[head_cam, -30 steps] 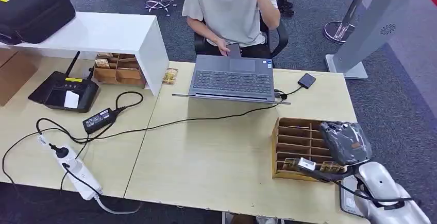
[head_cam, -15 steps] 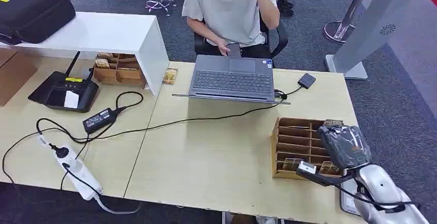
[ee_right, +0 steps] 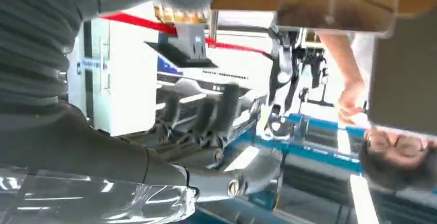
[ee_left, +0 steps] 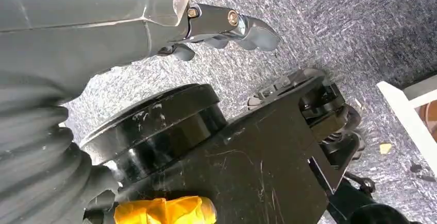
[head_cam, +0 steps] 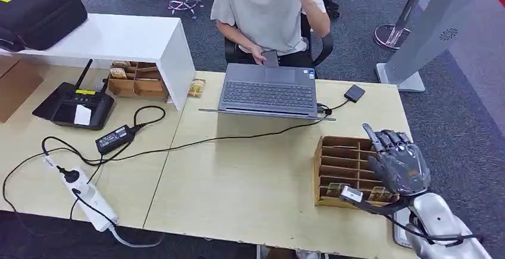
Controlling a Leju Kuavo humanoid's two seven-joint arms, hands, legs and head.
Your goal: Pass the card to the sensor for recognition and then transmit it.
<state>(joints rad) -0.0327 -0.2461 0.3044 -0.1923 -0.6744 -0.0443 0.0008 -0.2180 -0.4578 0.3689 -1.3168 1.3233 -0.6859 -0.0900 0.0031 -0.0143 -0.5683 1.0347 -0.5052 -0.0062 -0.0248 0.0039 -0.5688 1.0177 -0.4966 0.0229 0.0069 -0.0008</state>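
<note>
Since the earlier frames the right hand [head_cam: 400,165] is seen to have been turned and opened: its fingers are now spread apart and raised over the wooden card rack [head_cam: 344,169], with nothing held. The left hand [ee_left: 227,26] is seen hanging over grey carpet, fingers loosely extended and empty.

A card was seen at the right hand's fingertips before it opened, so the task is judged to be near its end. Cards [head_cam: 337,190] are stored in the rack's nearest row, just below and beside the right hand but not touched by it. What is taken to be the sensor [head_cam: 76,107] is placed beside the rack, under the right forearm.
</note>
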